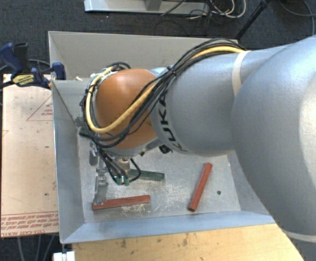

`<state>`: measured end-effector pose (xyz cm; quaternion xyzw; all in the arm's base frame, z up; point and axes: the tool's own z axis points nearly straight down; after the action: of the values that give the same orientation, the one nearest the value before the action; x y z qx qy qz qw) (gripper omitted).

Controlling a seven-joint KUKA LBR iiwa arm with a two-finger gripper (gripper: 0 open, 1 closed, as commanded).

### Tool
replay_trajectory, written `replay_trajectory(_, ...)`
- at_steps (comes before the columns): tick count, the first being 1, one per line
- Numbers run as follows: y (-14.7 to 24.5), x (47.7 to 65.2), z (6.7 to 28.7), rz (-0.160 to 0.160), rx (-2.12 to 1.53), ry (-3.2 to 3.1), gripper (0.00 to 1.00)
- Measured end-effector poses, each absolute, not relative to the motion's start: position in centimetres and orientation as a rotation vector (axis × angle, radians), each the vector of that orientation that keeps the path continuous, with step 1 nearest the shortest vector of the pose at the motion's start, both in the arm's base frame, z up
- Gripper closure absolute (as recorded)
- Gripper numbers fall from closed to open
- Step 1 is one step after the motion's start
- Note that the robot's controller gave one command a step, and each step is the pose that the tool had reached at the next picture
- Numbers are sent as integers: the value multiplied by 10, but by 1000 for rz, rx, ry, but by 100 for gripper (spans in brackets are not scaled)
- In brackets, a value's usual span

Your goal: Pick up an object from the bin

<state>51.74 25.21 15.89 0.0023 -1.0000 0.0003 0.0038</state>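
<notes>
Grey arm (245,107), lettered KUKA, extended into grey bin (65,162). Orange wrist cover (122,105) sat above claw (101,192). Could not tell whether claw was spread or pressed together. Red-brown stick (121,202) lay flat at claw's tip, long axis running rightward from claw. Second red stick (200,186) slanted, well right of claw. Dark green piece (150,175) lay just right of claw.

Flat bar (121,202) left of stick (200,186)
</notes>
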Motion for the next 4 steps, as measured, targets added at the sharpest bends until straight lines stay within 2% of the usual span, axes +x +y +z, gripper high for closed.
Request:
replay_trajectory(1,166,497,67,2,227,-3134,0)
replay_trajectory(2,170,497,70,-3,235,-3134,100)
replay_trajectory(3,178,513,214,-5,235,-3144,100)
replay_trajectory(4,177,511,209,-2,233,-3135,0)
